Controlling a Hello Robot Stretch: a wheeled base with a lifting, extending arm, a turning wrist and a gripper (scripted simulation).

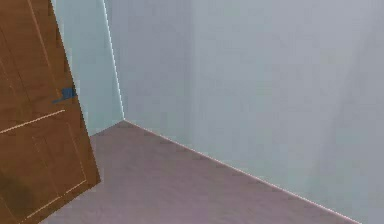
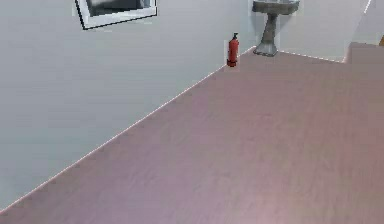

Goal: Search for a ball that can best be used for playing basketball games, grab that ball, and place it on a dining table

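since a wall corner (image 1: 124, 118) is faced at close range in the forward view, the search is judged to be unfinished: where the ball lies cannot be told, and neither can the dining table's place. whether the claw is spread or pressed together cannot be told from these pictures. if the base is driven straight on, the pale wall (image 1: 260, 80) could be struck; if it is swung toward the forward view's left, the brown door (image 1: 35, 130) standing at that edge could be clipped and its blue handle (image 1: 66, 94) caught. in the arm side view a red fire extinguisher (image 2: 232, 50) is stood at the wall's foot, near a grey pedestal basin (image 2: 270, 22), and a framed picture (image 2: 118, 10) is hung higher up; the extinguisher could be toppled were the floor (image 2: 250, 150) crossed carelessly on that side. time could also be lost if this corner is lingered over.
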